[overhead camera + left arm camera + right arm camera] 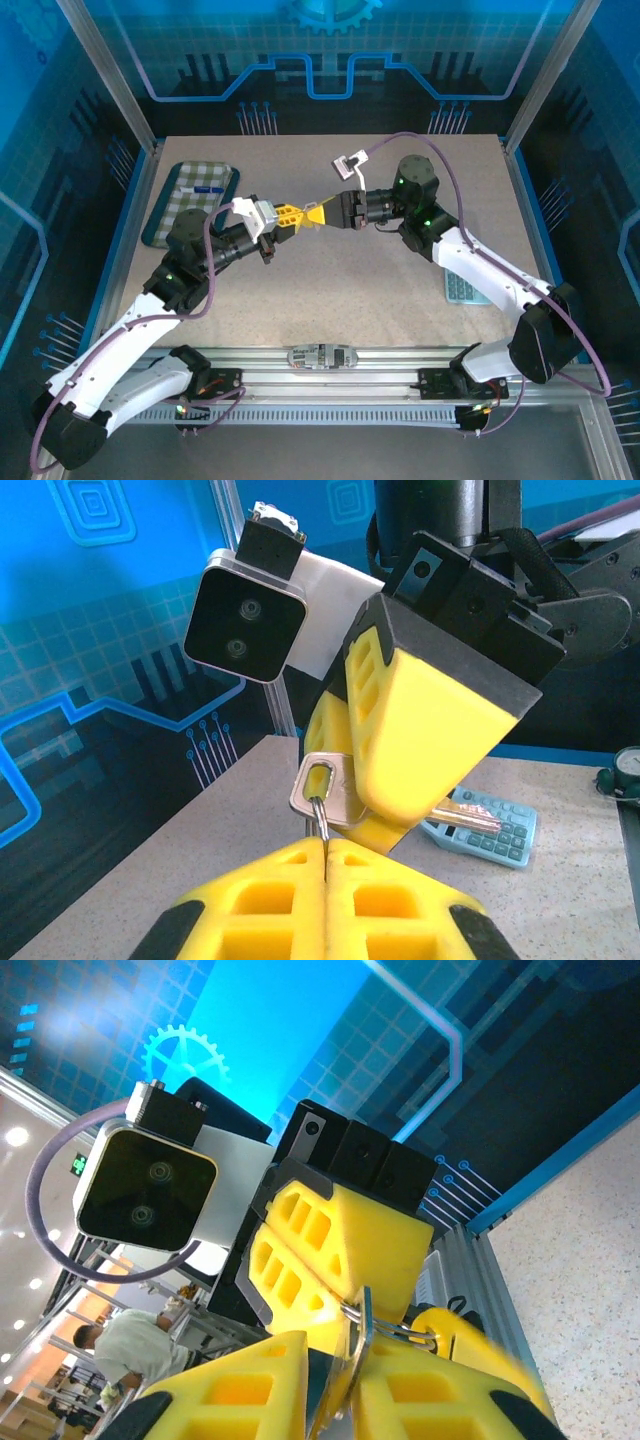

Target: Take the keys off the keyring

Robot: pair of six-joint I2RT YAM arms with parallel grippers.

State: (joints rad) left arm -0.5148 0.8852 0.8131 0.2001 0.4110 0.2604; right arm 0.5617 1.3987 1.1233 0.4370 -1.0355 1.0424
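Both arms meet in mid-air over the middle of the speckled beige table [330, 295], fingertips nearly nose to nose. The left gripper [325, 858] has its yellow fingers pressed together, clamped on the thin wire keyring [321, 822], which rises out of the seam between the tips. The keyring is threaded through the slotted hole in the head of the flat silvery metal key [338, 800]. The right gripper [320, 216] comes in from the other side, its yellow fingers still part open around the key; in the left wrist view the key head pokes out at the fingertips and a coppery blade end sticks out past them on the far side. In the right wrist view the key sits edge-on between that gripper's fingers, with a narrow gap showing further back along them. Key and keyring are still linked and off the table, held by the left gripper. A rounded tray with a green-and-white checked lining [180, 215] lies on the table at the far left, well apart from the grippers; inside it near the far end is a small white-and-blue item [206, 188], too small to identify. A pale teal calculator [462, 288] lies flat on the table at the right, partly under the right arm.
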